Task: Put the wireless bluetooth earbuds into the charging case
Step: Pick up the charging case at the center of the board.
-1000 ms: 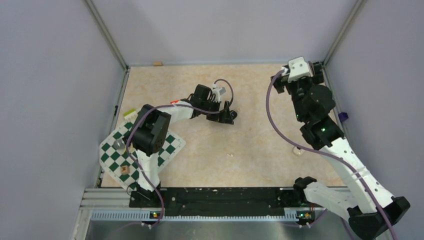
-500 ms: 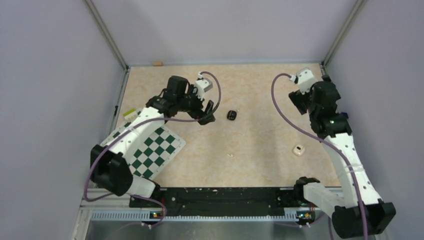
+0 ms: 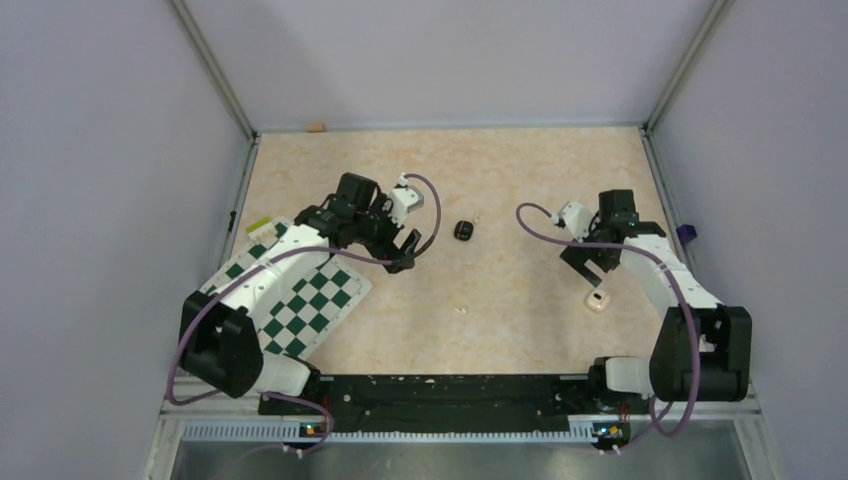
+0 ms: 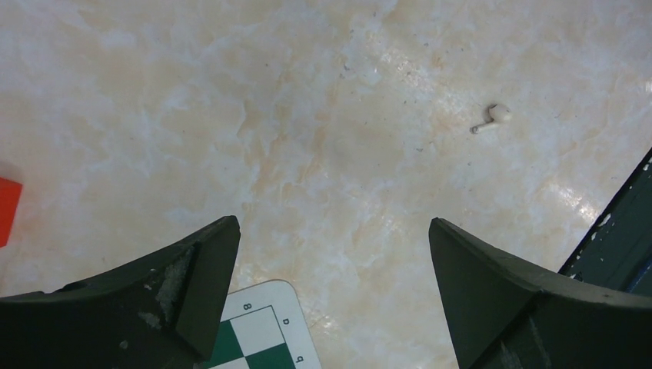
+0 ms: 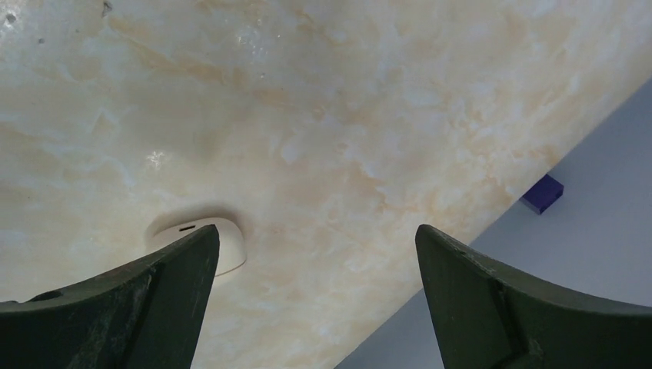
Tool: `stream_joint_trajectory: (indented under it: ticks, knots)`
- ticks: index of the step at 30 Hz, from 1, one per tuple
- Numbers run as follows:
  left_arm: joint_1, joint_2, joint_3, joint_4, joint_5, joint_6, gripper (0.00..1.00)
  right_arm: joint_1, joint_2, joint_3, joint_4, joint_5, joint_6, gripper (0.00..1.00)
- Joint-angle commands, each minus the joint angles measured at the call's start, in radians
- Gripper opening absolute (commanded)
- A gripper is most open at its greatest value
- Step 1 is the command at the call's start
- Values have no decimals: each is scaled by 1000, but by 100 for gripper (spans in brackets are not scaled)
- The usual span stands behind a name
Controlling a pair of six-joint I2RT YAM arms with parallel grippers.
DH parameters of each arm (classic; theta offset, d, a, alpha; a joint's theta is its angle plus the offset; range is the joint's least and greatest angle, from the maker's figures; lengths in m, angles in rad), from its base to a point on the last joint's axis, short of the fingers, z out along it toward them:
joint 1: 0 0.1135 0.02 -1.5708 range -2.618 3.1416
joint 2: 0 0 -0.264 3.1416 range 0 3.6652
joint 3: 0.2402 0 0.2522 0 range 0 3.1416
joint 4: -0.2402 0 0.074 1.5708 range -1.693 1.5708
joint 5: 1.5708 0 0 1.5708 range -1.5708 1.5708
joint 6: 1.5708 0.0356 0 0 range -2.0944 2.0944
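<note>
Both jaws were wide open and empty. The right gripper [image 3: 595,271] hovered just over the cream charging case [image 3: 597,299]. The white earbuds [image 3: 463,231] lay on the surface [image 3: 500,170] near the left gripper [image 3: 404,250]. We judged them light, glossy and slippery, so pinch across the rounded body.

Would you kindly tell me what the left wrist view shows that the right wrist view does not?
Only the left wrist view shows a small white stemmed piece lying on the table, a corner of the chequered mat and the edge of a red block. Only the right wrist view shows the charging case, partly hidden behind one finger, and a small blue block beyond the table edge. Both show open, empty jaws, on the left gripper and the right gripper, above the marbled table.
</note>
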Motion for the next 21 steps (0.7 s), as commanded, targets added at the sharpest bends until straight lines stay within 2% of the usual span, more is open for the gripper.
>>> stream_joint_trajectory:
  ticks: [1, 6, 12, 17, 19, 21]
  knots:
    - [1, 48, 46, -58, 25, 35, 99, -49, 43, -2, -11, -60, -93, 96]
    - [2, 52, 48, -47, 0, 21, 99, -78, 32, -90, -40, -67, -179, 96]
    - [1, 67, 36, -43, -15, 22, 99, -79, -24, -160, -30, -115, -196, 96]
    - [2, 69, 30, -35, -17, 19, 99, -83, -57, -141, 17, -55, -152, 96]
    - [2, 65, 28, -29, -20, 19, 99, -87, -96, -101, -28, -65, -141, 97]
    - [2, 63, 24, -23, -25, 19, 99, -88, -142, -63, -116, -137, -156, 97]
